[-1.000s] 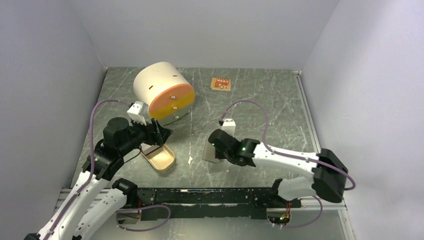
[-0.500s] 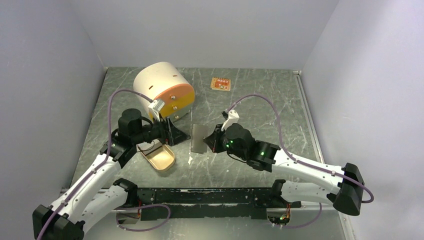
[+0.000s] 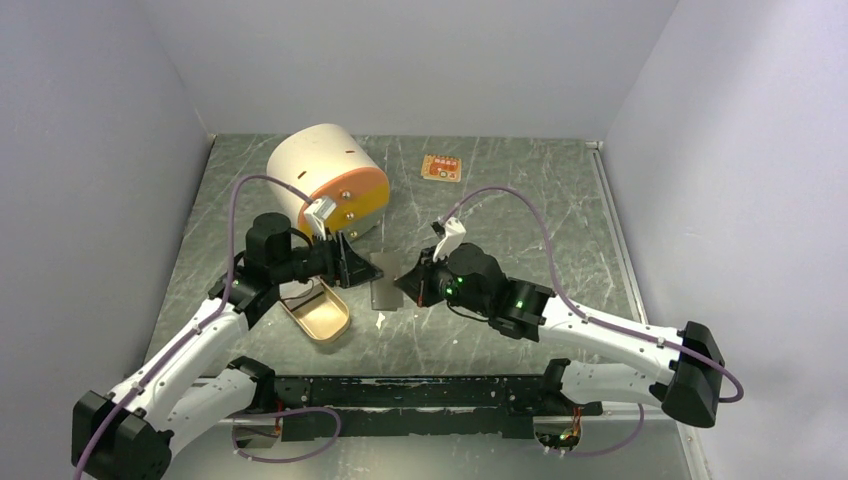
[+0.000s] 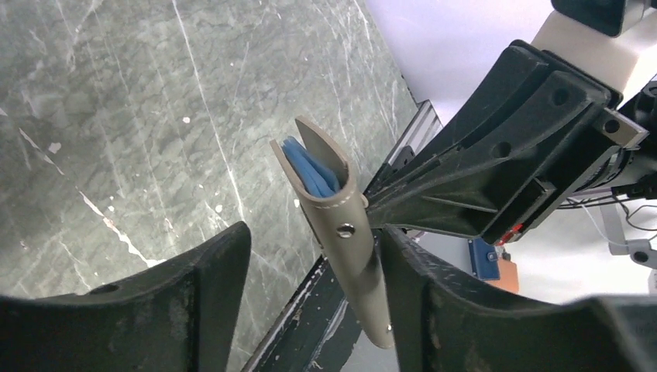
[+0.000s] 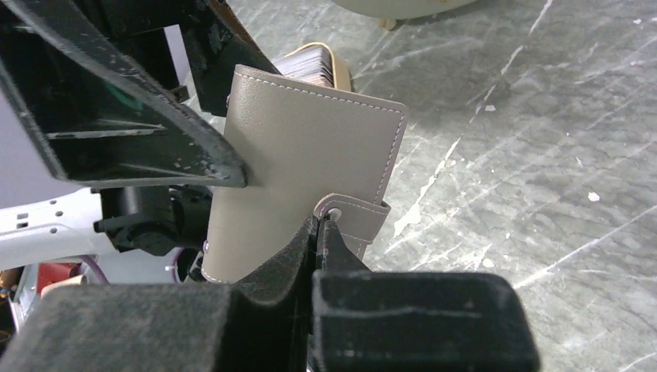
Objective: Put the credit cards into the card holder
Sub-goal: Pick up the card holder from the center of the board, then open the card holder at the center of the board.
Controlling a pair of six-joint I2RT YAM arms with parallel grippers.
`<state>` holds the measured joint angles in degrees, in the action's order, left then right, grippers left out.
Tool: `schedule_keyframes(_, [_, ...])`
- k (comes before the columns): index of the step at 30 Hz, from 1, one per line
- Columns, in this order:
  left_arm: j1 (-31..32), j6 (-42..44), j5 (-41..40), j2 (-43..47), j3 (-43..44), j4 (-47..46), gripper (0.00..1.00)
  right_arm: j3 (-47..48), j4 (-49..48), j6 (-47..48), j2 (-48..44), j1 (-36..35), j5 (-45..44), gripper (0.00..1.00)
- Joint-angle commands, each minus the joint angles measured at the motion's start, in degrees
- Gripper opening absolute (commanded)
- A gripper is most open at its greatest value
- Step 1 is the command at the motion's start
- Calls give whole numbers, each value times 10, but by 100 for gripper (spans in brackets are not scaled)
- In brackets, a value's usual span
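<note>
The card holder (image 3: pixel 384 280) is a flat grey stitched case with a snap strap, held upright above the table's middle. My right gripper (image 3: pixel 408 282) is shut on its strap edge (image 5: pixel 352 217). My left gripper (image 3: pixel 358 266) is open, and the holder's folded spine (image 4: pixel 345 232) stands between its fingers, close to the right finger (image 4: pixel 434 294). A blue card (image 4: pixel 308 167) shows inside the slightly gaping holder. A gold-orange card (image 3: pixel 441 167) lies flat at the back of the table.
A white cylinder with an orange face (image 3: pixel 322 180) lies at the back left, just behind my left gripper. A tan oval tin (image 3: pixel 318 315) sits below the left wrist. A black rail (image 3: pixel 420 392) runs along the near edge.
My right gripper has lifted the holder and carried it left toward the left gripper. My left gripper has swung right, so its open fingers now straddle the holder.
</note>
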<state>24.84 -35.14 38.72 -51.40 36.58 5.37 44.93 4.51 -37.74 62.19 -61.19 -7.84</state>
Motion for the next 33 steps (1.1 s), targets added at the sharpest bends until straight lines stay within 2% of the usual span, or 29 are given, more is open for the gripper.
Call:
schedule_keyframes(1, [-4,3,-17,14,4,-17,58,18,-26,24,-11,-2,20,0])
schedule_keyframes(4, [-4,8,-29,24,-1,-9,46,10,-22,30,-30,-1,14,0])
schedule_keyframes(8, [-4,4,3,37,-21,-33,11,1,-10,28,-41,-1,6,0])
schedule_keyframes(19, [-4,46,27,56,-14,-1,9,-14,70,24,-89,16,-64,0])
schedule_keyframes(20, [-4,49,16,56,-11,7,11,-14,76,24,-96,18,-65,0])
schedule_keyframes(23, [-4,49,-26,55,-6,35,35,-17,74,24,-122,20,-48,0])
schedule_keyframes(25, [-4,48,-45,55,-9,43,45,-32,64,14,-127,20,-32,0])
schedule_keyframes(28, [-4,46,-56,44,-8,54,53,-88,27,-21,-115,20,2,0])
schedule_keyframes(33, [-4,54,-95,40,1,86,61,-161,-69,-72,-59,20,91,0])
